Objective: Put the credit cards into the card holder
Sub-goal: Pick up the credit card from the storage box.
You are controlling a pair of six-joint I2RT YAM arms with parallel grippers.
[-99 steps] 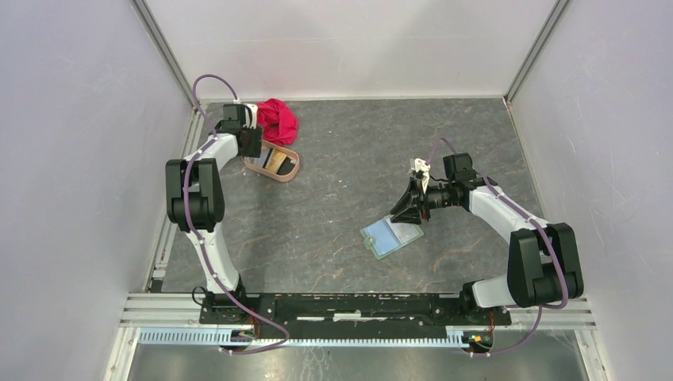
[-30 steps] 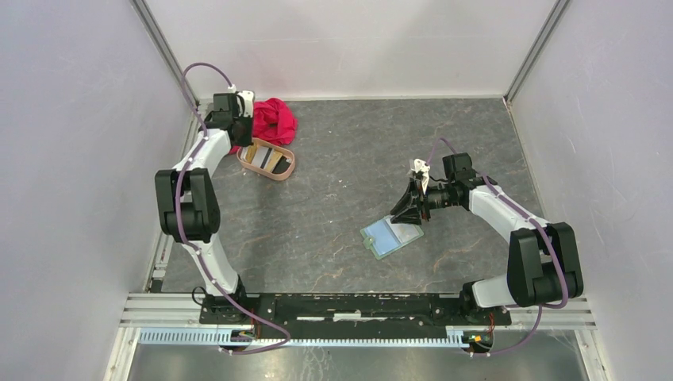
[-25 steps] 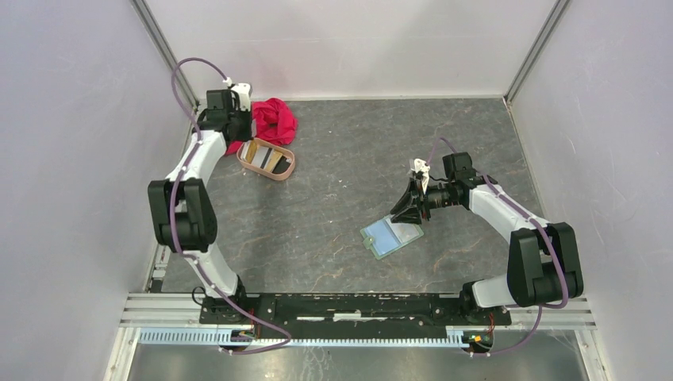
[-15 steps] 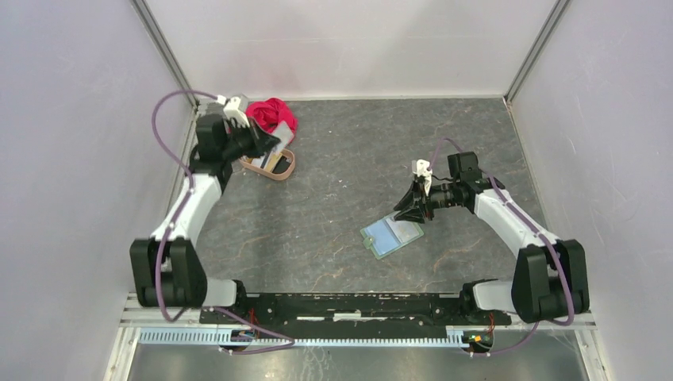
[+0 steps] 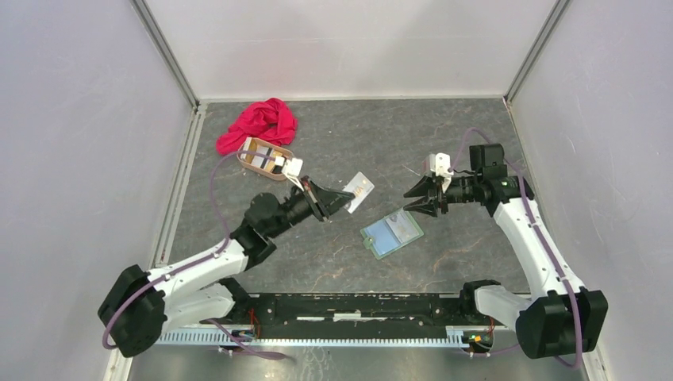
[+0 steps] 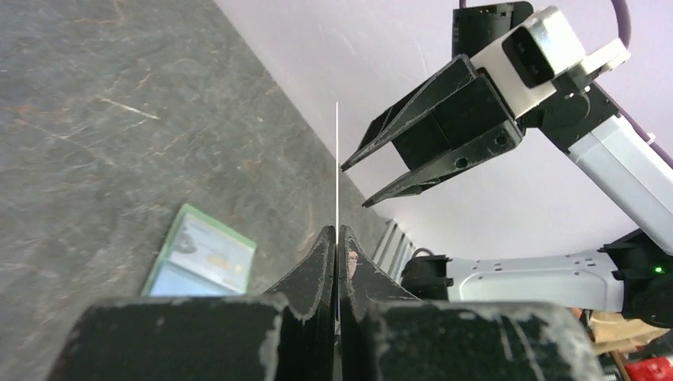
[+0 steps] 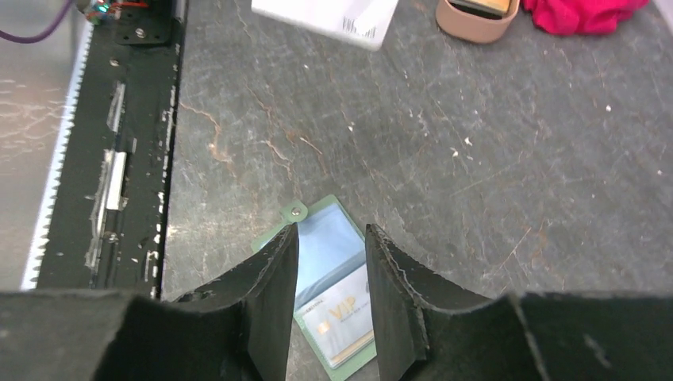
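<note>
Credit cards that can be counted: two, a silvery-white card [image 5: 361, 190] and a VIP card [image 7: 343, 327]; any in the tray [image 5: 258, 168] too small to count. One card holder [image 5: 391, 235], one tray, one red cloth [image 5: 258, 123], two arms: left arm [image 5: 198, 270], right arm [image 5: 532, 238].
</note>
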